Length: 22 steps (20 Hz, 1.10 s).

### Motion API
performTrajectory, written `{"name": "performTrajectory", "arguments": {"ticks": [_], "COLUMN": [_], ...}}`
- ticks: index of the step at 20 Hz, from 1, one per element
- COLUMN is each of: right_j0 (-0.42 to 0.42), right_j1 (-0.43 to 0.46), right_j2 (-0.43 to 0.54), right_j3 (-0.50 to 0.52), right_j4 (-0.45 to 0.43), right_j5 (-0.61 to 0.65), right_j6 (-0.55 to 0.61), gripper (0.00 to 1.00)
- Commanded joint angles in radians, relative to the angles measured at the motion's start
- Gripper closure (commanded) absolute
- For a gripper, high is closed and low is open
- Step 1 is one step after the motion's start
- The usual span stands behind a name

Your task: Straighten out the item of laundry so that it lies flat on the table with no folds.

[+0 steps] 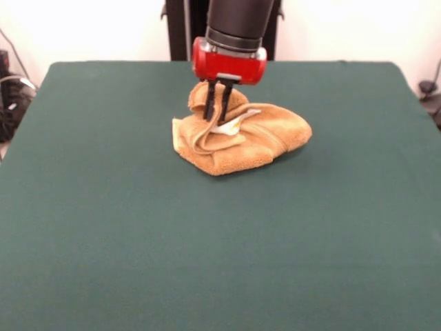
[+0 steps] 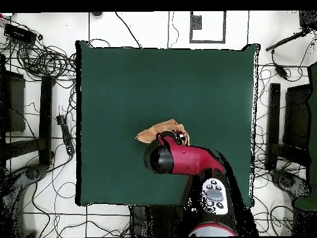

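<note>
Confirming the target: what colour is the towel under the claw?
Golden-orange towel, clearest in the front view.

I see my arm (image 1: pixel 238 24) as a black cylinder, red glossy collar, two thin black fingers (image 1: pixel 209 102).

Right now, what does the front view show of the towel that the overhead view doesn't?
Only the front view shows the gripper with its two fingers close together, down in the crumpled towel, beside its white tag. Only the overhead view shows the whole table and the arm covering part of the towel. Both show the towel bunched, not flat.
</note>
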Motion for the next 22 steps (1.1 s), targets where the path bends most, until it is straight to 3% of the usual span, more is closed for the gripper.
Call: {"name": "performTrajectory", "arguments": {"ticks": [1, 6, 10, 18, 22], "right_j0": [0.010, -0.005, -0.120, -0.106, -0.136], "right_j1": [-0.021, -0.055, -0.130, -0.219, -0.205], "right_j2": [0.037, 0.049, 0.163, 0.058, 0.079], "right_j3": [0.080, 0.113, 0.203, 0.187, 0.172], "right_j4": [0.029, 0.017, 0.012, -0.050, -0.069], "right_j5": [0.050, 0.035, 0.002, 0.096, 0.082], "right_j6": [0.187, 0.181, 0.165, 0.079, 0.067], "gripper": [1.00, 1.00, 1.00, 1.00, 1.00]}}
